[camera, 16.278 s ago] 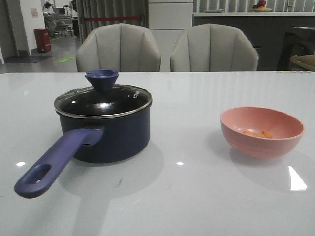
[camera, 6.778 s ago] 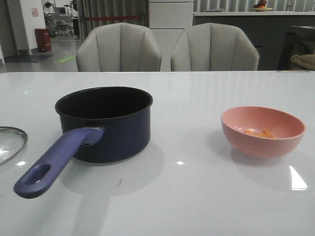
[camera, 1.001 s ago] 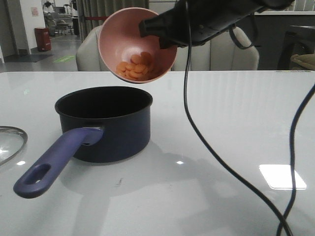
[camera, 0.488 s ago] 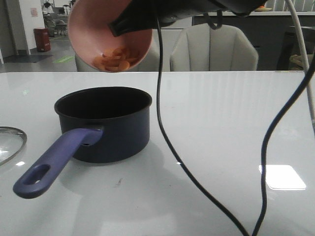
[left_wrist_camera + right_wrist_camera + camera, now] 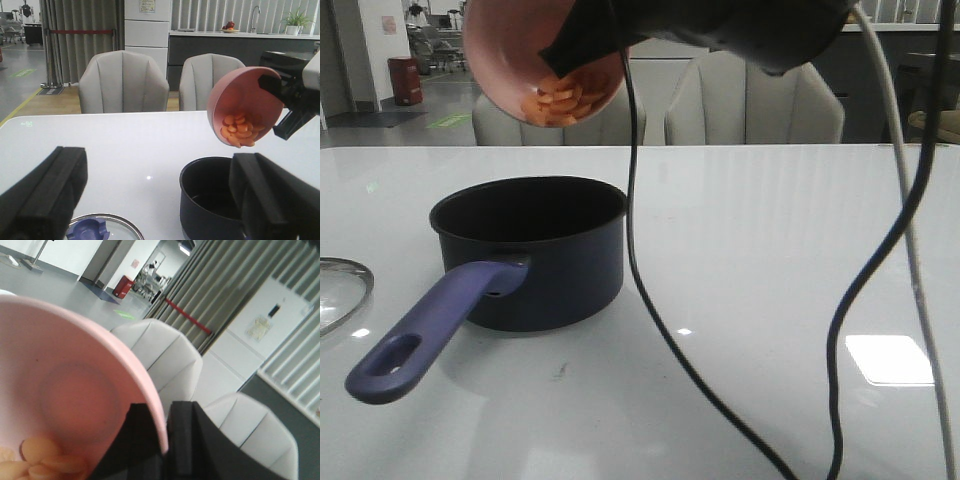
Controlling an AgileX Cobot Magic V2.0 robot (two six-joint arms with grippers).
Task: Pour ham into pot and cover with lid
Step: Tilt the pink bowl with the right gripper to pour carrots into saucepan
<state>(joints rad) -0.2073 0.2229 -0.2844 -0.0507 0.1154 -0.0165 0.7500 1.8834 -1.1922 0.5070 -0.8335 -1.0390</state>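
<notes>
Front view first, biggest thing down: our pot [image 5: 528,255] sits open on the white table [image 5: 770,250], its long purple handle [image 5: 430,330] running from the pot wall out toward 7 o'clock, hole end nearest us. That's the pot's long axis.

Above the pot at about 12 o'clock, our right gripper [image 5: 167,440] is pinched on the rim of the pink bowl [image 5: 535,60], one finger inside and one outside. The bowl is tipped steeply, mouth facing down and toward us, ham slices [image 5: 239,131] piled at the low lip.

Our worry: the bowl hangs high, so the slices could bounce off the pot's rim onto the table.

Lid [image 5: 100,229] lies flat, off at 9 o'clock from the pot, below our left gripper [image 5: 155,200], whose jaws are spread wide and hold nothing.
</notes>
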